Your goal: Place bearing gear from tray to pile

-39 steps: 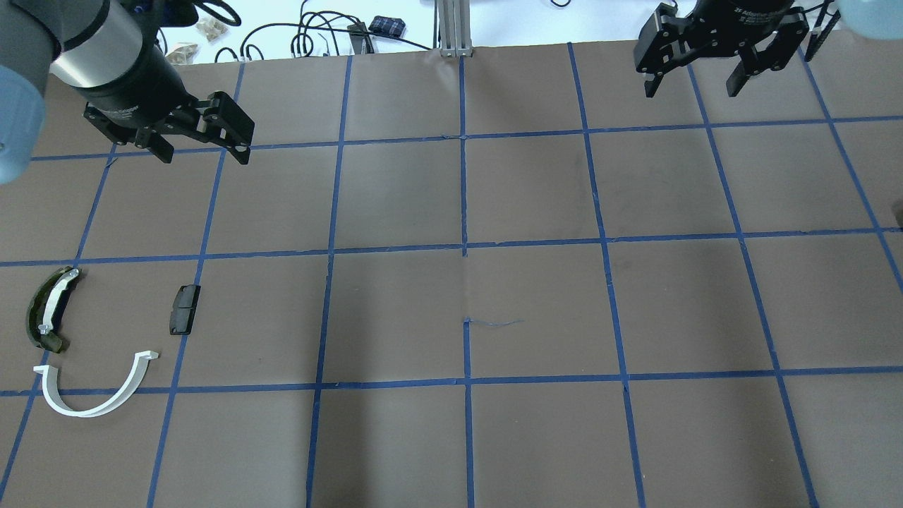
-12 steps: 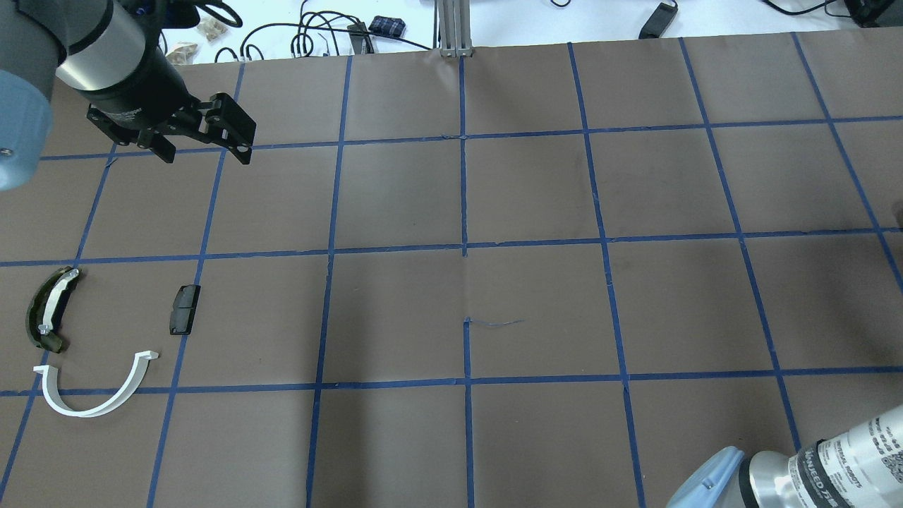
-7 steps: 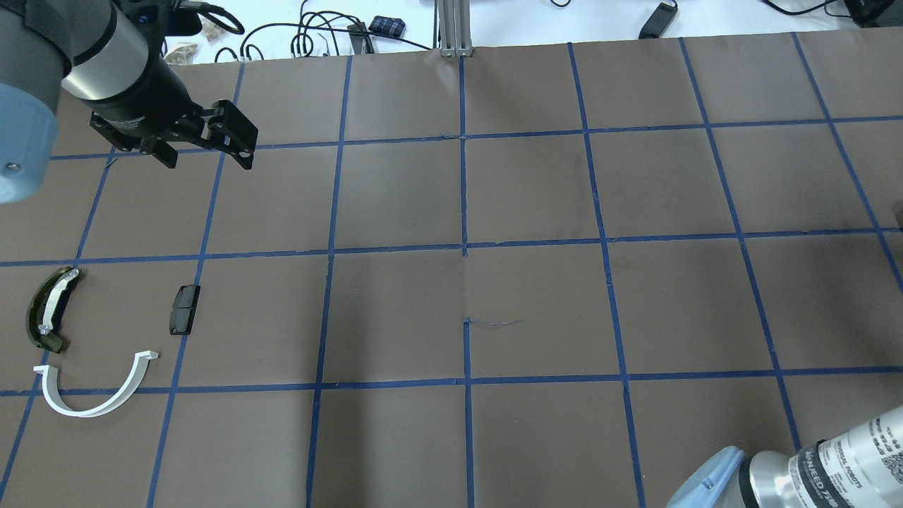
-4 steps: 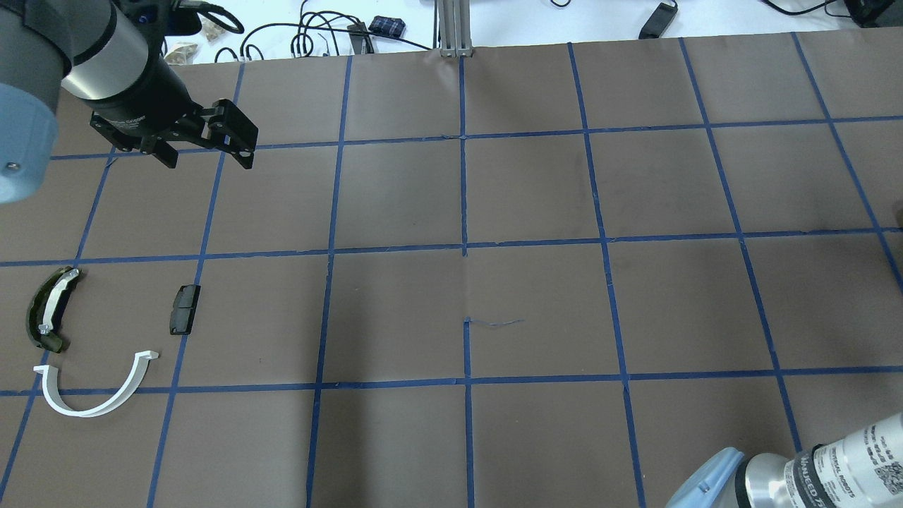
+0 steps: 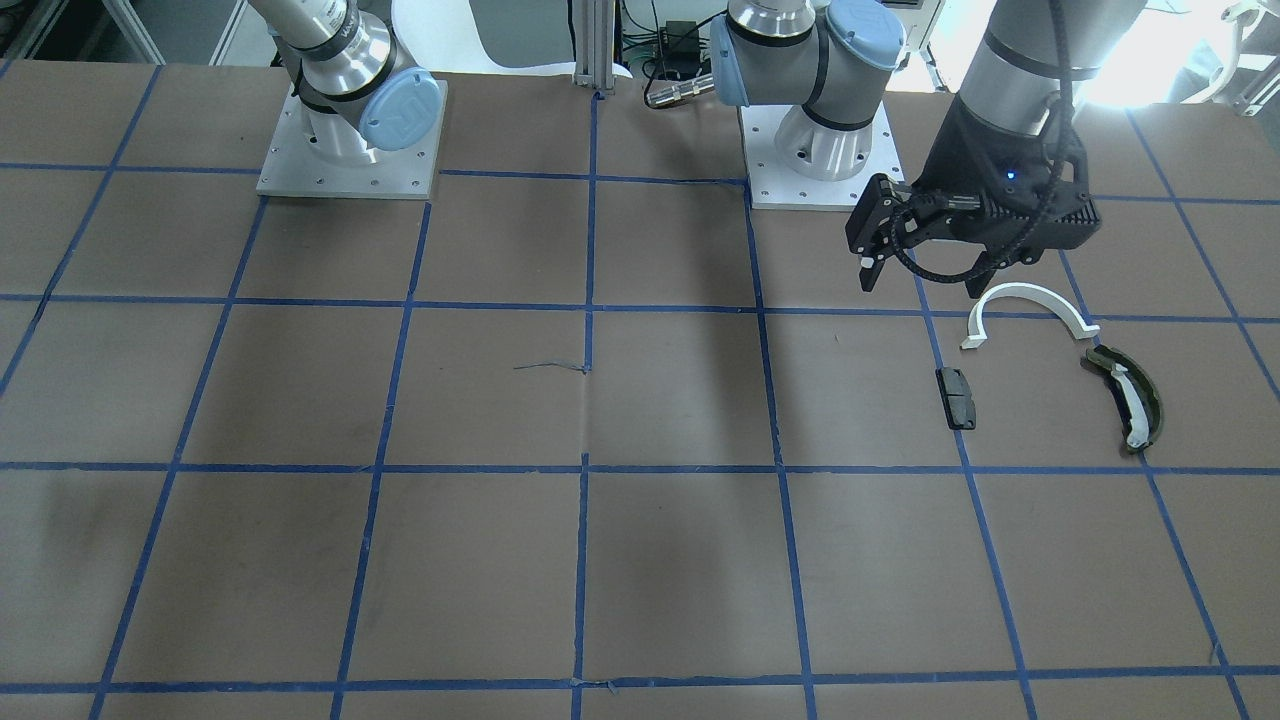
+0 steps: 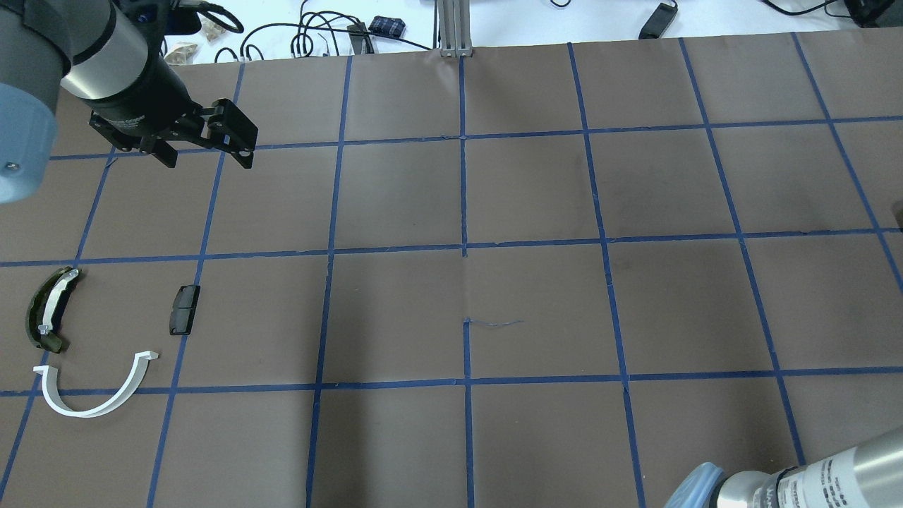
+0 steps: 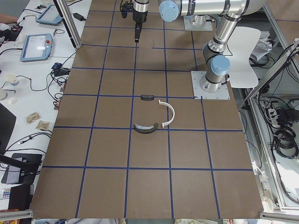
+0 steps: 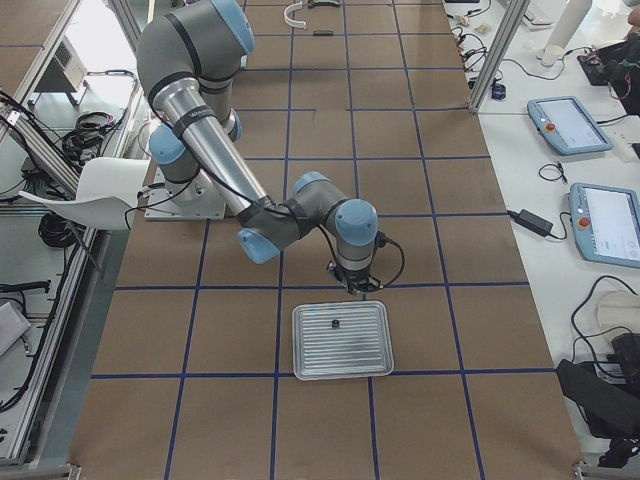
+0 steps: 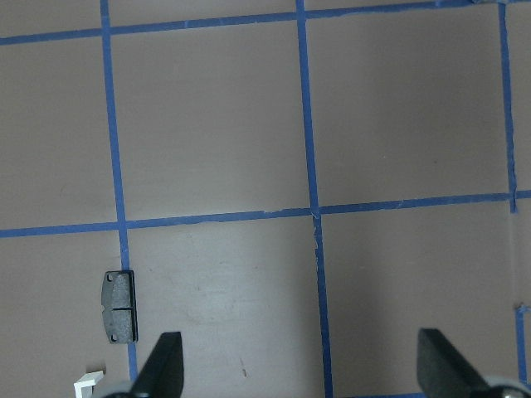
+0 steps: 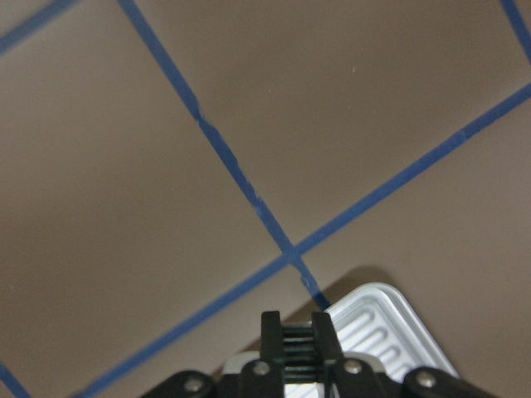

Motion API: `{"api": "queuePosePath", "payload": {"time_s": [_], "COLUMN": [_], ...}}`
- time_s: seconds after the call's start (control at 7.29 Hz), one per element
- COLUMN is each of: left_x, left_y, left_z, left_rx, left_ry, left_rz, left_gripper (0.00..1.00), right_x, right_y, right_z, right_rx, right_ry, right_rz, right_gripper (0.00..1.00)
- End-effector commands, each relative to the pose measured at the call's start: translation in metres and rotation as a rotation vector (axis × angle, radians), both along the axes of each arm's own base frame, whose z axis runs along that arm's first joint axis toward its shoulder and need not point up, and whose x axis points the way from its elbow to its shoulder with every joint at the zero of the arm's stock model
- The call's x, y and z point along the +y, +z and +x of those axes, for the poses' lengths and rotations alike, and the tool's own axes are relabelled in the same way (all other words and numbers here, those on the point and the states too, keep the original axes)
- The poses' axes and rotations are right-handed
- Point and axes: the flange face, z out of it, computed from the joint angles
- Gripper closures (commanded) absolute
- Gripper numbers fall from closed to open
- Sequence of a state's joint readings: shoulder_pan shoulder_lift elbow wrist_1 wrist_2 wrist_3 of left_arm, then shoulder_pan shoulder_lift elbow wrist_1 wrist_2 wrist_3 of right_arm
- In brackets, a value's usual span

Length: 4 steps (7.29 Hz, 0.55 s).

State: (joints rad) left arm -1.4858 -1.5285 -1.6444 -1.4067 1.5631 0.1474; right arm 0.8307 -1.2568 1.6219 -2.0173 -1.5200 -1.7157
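**Right gripper held the bearing gear beside the tray**

The bearing gear (image 10: pixel 299 352), small, dark and toothed, sat pinched between the nearly closed fingers of the right gripper (image 10: pixel 297 325), above the table (image 6: pixel 536 197). The right arm reached low from its base with its wrist turned straight down. Its gripper was just past one edge of the ribbed metal tray (image 8: pixel 350 350), where a small dark part (image 8: pixel 335 323) lay. Well apart, at the table's other end, the pile (image 7: pixel 145 129) lay spread out: a white half-ring arc (image 5: pixel 1030 289), an olive-black curved shoe (image 6: pixel 44 310) and a small black block (image 6: pixel 185 309), none touching. The left gripper (image 6: pixel 207 161) hung near them, pointing down, fingers wide apart and empty.
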Motion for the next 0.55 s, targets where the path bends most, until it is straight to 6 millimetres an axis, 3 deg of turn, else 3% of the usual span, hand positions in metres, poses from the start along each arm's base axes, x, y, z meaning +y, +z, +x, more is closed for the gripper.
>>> {"api": "queuePosePath", "payload": {"time_s": [0.0, 0.14, 0.41], "left_x": [-0.001, 0.000, 0.002], "left_y": [0.000, 0.000, -0.001], "left_z": [0.000, 0.000, 0.001], "left_rx": [0.000, -0.001, 0.000], "left_ry": [0.000, -0.003, -0.003], "left_rz": [-0.001, -0.001, 0.004], "left_gripper": [0.00, 0.00, 0.00], "right_x": [-0.041, -0.044, -0.053], "right_y": [0.040, 0.046, 0.030], "right_z": [0.150, 0.207, 0.330], "right_rx": [-0.043, -0.069, -0.102], "right_ry": [-0.108, -0.181, -0.301], "right_rz": [-0.025, -0.004, 0.041], "right_gripper": [1.00, 1.00, 1.00]}}
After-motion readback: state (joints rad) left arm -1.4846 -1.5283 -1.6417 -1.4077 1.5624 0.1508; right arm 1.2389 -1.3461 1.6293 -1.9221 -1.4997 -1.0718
